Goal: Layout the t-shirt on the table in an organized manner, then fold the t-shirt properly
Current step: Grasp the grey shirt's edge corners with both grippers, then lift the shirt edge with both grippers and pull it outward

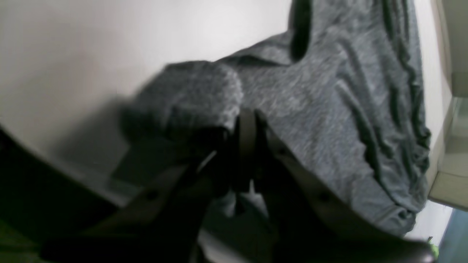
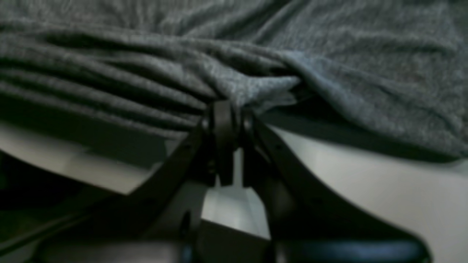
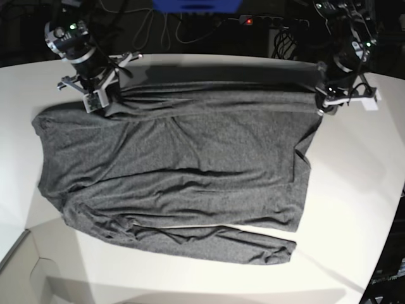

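The dark grey t-shirt (image 3: 183, 152) lies spread across the white table (image 3: 354, 190), wrinkled, with a long sleeve running along its near side. At the shirt's far left corner my right gripper (image 3: 101, 104) is holding up the cloth. In the right wrist view it (image 2: 226, 106) is shut on a bunched fold of the t-shirt (image 2: 256, 44), well above the table (image 2: 365, 171). My left gripper (image 3: 324, 106) is at the far right corner. Close up it (image 1: 248, 117) is shut on the t-shirt's (image 1: 329, 91) edge, lifted off the table (image 1: 109, 36).
Cables and a power strip with a red light (image 3: 250, 21) lie behind the table's far edge. The table's curved edge (image 3: 19, 247) cuts in at the lower left. A pale ledge (image 1: 449, 175) shows at the right of the left wrist view.
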Robot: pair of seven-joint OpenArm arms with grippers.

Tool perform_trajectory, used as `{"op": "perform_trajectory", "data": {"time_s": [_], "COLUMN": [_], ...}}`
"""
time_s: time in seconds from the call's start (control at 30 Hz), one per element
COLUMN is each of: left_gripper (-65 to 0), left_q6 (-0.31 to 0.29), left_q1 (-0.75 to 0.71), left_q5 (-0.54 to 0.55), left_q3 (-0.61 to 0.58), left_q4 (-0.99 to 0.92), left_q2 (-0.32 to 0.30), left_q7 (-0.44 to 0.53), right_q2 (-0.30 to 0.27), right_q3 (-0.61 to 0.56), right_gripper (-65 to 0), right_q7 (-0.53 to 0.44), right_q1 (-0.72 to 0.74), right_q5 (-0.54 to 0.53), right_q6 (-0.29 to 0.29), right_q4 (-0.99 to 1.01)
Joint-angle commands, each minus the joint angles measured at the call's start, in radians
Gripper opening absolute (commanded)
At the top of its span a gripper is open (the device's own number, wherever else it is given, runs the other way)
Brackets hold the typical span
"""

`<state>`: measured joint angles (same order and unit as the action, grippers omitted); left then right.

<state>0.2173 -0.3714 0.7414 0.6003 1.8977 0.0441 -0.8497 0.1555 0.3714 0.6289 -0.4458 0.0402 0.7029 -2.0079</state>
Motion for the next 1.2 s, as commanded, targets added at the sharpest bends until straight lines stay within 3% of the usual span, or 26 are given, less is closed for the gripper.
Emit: {"op": "perform_trajectory", "data": {"time_s": [0.0,0.3,0.6,0.83,1.17], "left_gripper": [-64.8,-64.8,-64.8,-64.8,-64.8], "left_q6": [-0.002,0.000,0.000,0.000,0.000], "left_q1": [0.019,0.145,0.239,0.351,0.469], "left_q5": [0.005,-0.004,-0.003,-0.004,-0.004], "left_q3": [0.004,-0.001,-0.003,-0.001,-0.004], "left_q4": [0.018,0.001,-0.128,-0.249,-0.404], "left_q2": [-0.023,-0.037,-0.034,-0.037,-0.057], "left_q7": [0.013,0.013,0.013,0.013,0.013], "right_q2": [-0.001,-0.003,-0.003,-0.007,-0.072], "right_q3": [0.010,0.008,0.007,0.004,-0.030], "right_gripper": [-65.0,-65.0,-65.0,-65.0,-65.0], "right_q7": [-0.025,-0.024,-0.024,-0.024,-0.024], "right_q1": [0.009,0.091,0.207,0.287,0.382], "right_q5": [-0.012,-0.012,-0.009,-0.007,-0.006], "right_q6": [-0.005,-0.005,-0.005,-0.005,-0.005], "right_q4": [-0.018,-0.017,-0.006,0.111,0.244]}}
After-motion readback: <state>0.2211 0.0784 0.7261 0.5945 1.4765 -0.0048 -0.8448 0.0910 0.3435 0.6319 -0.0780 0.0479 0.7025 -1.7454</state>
